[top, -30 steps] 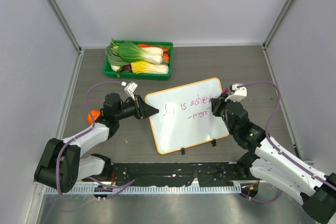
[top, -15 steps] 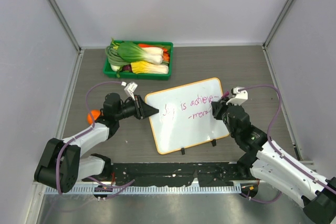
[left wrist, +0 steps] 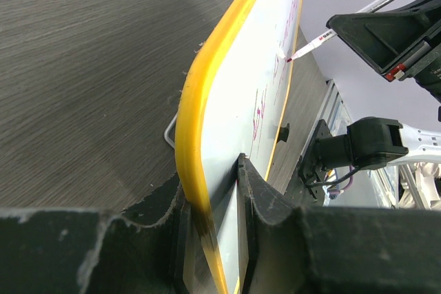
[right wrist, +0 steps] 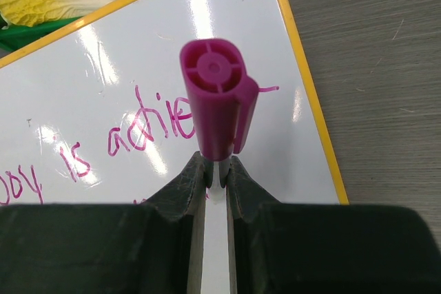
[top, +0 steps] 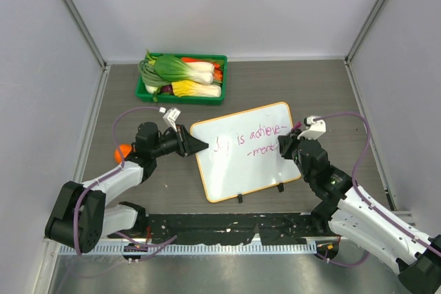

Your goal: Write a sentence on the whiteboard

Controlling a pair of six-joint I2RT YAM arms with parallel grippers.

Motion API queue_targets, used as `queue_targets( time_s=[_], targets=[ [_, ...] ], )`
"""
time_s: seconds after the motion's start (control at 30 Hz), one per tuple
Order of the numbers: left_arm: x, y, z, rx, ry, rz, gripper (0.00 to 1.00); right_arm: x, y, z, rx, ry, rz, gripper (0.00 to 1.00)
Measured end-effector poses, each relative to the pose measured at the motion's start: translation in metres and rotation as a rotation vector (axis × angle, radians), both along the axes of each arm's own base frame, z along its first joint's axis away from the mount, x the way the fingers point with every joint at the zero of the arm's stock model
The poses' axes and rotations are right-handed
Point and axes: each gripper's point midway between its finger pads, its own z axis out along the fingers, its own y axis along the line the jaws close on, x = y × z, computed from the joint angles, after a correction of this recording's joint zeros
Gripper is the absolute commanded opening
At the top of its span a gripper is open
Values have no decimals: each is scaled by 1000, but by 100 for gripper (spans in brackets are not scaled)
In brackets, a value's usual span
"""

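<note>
The whiteboard [top: 244, 170] with its orange-yellow rim lies at the table's middle, tilted. The sentence [top: 251, 139] is purple-pink cursive in two short lines. My left gripper [top: 200, 144] is shut on the board's left edge; the left wrist view shows the yellow rim [left wrist: 189, 135] between the jaws. My right gripper [top: 284, 144] is shut on a purple marker [right wrist: 218, 101] over the board's right part, by the second line. In the left wrist view the marker [left wrist: 351, 22] has its tip at the board face. The writing [right wrist: 148, 132] shows behind the marker cap.
A green tray [top: 182, 79] of toy vegetables stands behind the board at the back left. An orange object [top: 124, 151] lies by the left arm. Two small black feet [top: 240, 197] sit at the board's near edge. Grey walls close in the table.
The right gripper with the marker has shifted slightly down along the board's right side. The left gripper and the board have not moved.
</note>
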Motion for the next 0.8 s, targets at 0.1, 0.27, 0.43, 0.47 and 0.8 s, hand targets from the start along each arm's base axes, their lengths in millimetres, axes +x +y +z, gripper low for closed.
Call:
queue_targets(
  time_s=[0.1, 0.27, 0.43, 0.47, 0.8],
  targets=[
    [0, 0, 0, 0, 0, 0, 0, -1, -1, -2, -5, 6, -1, 1],
    [0, 0, 0, 0, 0, 0, 0, -1, -3, -2, -11, 7, -8, 1],
    [0, 0, 0, 0, 0, 0, 0, 0, -5, -3, -26, 8, -16, 1],
    [0, 0, 0, 0, 0, 0, 0, 0, -5, -2, -29, 6, -19, 1],
    [0, 0, 1, -1, -3, 0, 0, 1, -8, 11, -34, -29, -18, 1]
  ],
)
